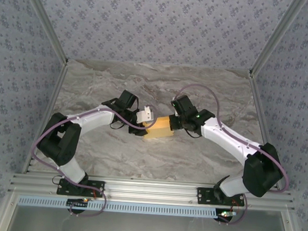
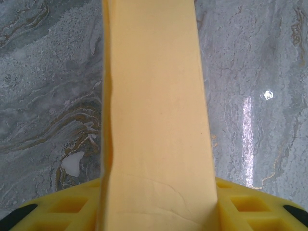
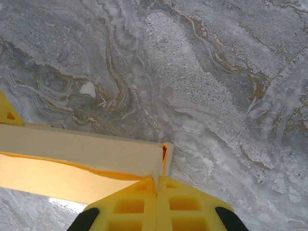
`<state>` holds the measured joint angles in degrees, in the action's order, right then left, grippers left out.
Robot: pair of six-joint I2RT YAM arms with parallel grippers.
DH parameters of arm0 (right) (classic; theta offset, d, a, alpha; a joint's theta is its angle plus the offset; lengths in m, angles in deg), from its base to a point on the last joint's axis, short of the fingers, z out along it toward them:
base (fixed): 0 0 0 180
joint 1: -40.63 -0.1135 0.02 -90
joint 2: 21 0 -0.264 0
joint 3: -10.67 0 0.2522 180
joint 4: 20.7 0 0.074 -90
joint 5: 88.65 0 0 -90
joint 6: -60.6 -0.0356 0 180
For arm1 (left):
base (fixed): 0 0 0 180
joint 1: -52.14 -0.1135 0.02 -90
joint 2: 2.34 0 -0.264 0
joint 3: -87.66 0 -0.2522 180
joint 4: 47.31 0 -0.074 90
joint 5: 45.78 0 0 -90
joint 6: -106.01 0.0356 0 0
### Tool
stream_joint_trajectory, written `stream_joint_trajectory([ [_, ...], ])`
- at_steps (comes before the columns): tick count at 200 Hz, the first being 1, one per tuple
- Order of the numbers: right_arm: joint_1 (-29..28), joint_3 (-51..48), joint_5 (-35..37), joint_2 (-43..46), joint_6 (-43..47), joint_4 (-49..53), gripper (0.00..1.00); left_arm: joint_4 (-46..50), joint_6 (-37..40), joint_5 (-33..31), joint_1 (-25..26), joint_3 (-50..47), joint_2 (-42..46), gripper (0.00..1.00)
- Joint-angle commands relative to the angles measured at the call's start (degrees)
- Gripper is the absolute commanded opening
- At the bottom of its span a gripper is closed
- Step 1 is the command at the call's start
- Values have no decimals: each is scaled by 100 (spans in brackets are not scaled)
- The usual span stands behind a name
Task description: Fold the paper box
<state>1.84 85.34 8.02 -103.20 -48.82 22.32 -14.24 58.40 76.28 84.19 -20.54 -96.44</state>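
I could read no text, label, brand, number or sign, neither on the paper box (image 1: 161,127) nor elsewhere.

We are bending our left arm (image 1: 88,116) and right arm (image 1: 229,139) inward, the left gripper (image 1: 145,116) and right gripper (image 1: 173,122) facing each other, the left one clamping the paper box (image 1: 161,128), the right one closed at its end.
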Motion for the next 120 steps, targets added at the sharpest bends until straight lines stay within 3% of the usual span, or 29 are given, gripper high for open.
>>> stream_joint_trajectory([
  [1, -30, 302, 10, -74, -306, 277, 3, 62, -25, -124, 31, 100, 6, 47],
  [120, 11, 285, -200, -315, -571, 276, 3, 79, -70, -289, 72, 156, -45, 46],
])
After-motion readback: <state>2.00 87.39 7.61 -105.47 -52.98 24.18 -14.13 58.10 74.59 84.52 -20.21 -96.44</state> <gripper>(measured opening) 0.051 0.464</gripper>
